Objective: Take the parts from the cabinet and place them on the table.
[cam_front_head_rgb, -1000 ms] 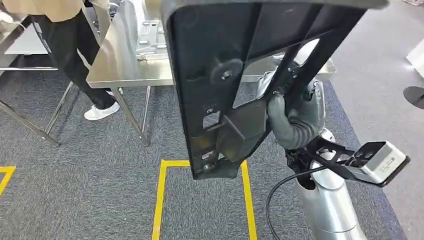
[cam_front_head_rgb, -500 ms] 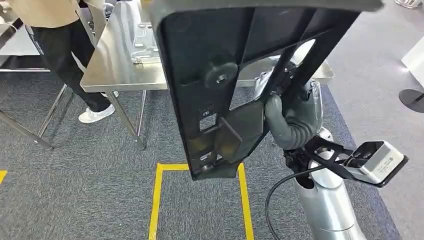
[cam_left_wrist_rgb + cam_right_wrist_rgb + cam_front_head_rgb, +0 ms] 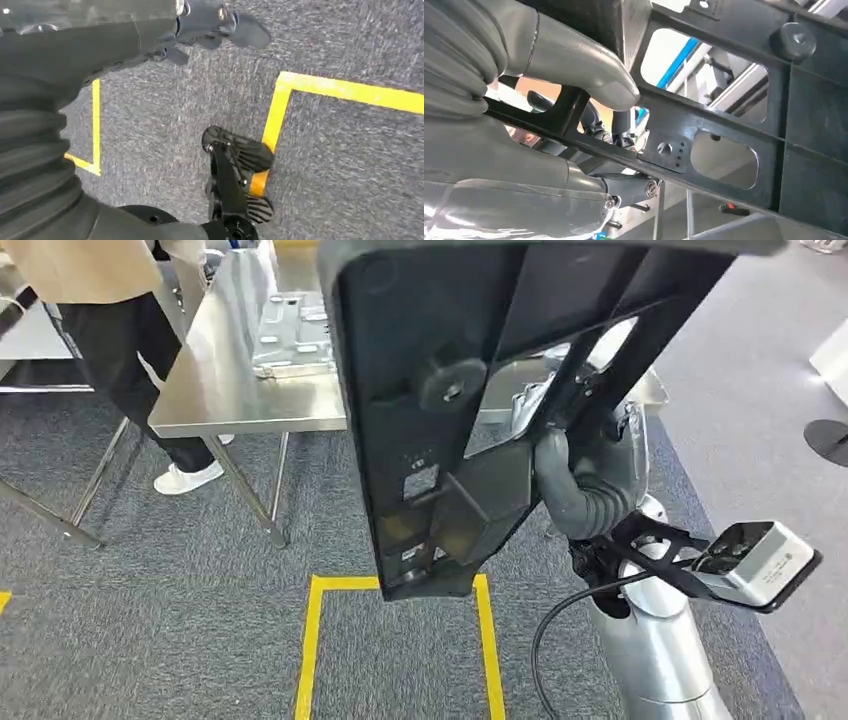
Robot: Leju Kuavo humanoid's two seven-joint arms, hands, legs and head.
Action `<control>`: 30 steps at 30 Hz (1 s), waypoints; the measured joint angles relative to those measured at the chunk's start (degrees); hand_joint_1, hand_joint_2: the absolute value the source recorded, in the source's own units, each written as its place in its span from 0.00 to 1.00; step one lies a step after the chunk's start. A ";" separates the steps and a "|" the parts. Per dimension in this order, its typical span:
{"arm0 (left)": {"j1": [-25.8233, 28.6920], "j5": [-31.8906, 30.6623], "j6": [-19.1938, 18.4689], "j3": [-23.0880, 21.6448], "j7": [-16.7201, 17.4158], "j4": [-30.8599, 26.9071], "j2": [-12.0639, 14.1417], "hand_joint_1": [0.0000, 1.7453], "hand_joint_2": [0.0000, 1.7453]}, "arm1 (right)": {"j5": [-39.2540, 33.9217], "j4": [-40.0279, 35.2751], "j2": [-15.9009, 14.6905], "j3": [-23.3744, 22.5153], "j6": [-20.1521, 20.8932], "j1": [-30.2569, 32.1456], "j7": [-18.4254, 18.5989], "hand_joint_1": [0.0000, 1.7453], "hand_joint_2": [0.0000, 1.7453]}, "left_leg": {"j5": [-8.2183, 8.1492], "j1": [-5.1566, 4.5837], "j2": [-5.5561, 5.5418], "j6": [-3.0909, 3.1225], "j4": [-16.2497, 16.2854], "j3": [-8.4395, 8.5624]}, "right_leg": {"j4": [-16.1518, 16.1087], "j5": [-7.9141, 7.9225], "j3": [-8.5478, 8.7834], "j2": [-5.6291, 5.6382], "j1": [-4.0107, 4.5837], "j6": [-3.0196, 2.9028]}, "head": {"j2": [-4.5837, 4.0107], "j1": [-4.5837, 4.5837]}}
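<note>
While the right hand [image 3: 585, 480] grips the black part [image 3: 450, 390], it hides much of the steel table [image 3: 220, 380] ahead.

One large black moulded plastic frame part [image 3: 470, 410] with cut-out windows fills the upper centre of the head view. One shiny stainless-steel tabletop [image 3: 215, 390] sits at upper left, carrying one flat silver stamped metal part [image 3: 290, 335]. One person [image 3: 110, 330] in black trousers stands at the far upper left. One yellow tape rectangle outline [image 3: 308, 640] marks the grey carpet at bottom centre.
</note>
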 joint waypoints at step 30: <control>0.29 -0.09 0.13 0.59 -0.26 -0.02 -0.13 0.00 1.00 | -0.76 0.15 0.15 -0.48 0.24 0.84 0.39 1.00 1.00 | -0.08 -0.41 0.02 0.42 0.90 1.40 | 0.31 0.67 -1.05 -0.28 0.28 -0.27 | 0.00 -0.24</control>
